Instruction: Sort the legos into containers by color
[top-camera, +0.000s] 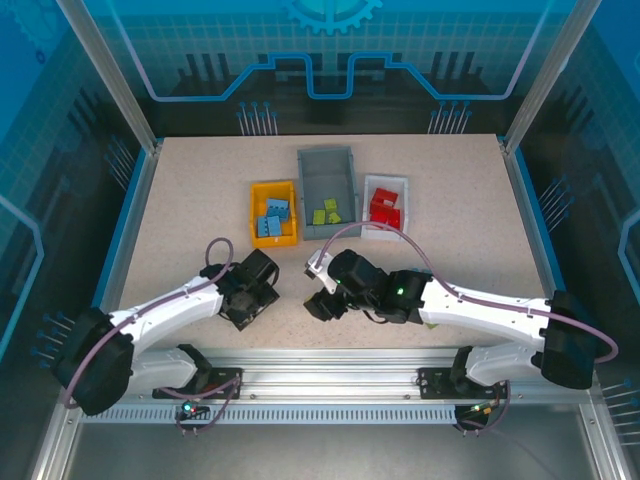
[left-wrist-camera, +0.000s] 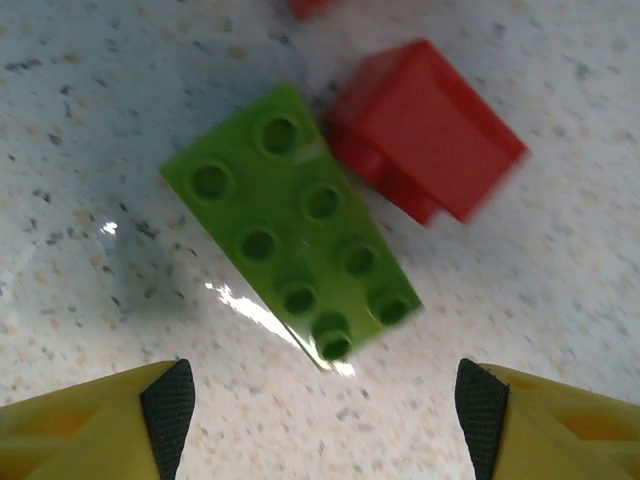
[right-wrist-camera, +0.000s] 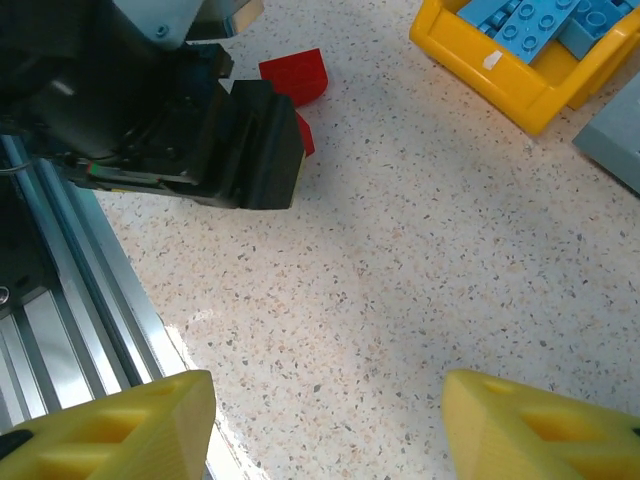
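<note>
Your left hand (left-wrist-camera: 325, 425) is spread open, hanging over a lime green lego (left-wrist-camera: 295, 235) lying flat on the counter (left-wrist-camera: 90, 110), with a red lego (left-wrist-camera: 425, 130) right beside it, near-left of the grey bin (top-camera: 328, 170). Your right hand (right-wrist-camera: 330, 420), just in front of that bin, is open too.

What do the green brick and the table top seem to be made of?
Green brick: likely hard moulded plastic, glossy; a bright glare streak runs along its edge. Table top: pale speckled surface, perhaps laminate; faint sheen, material uncertain.
</note>
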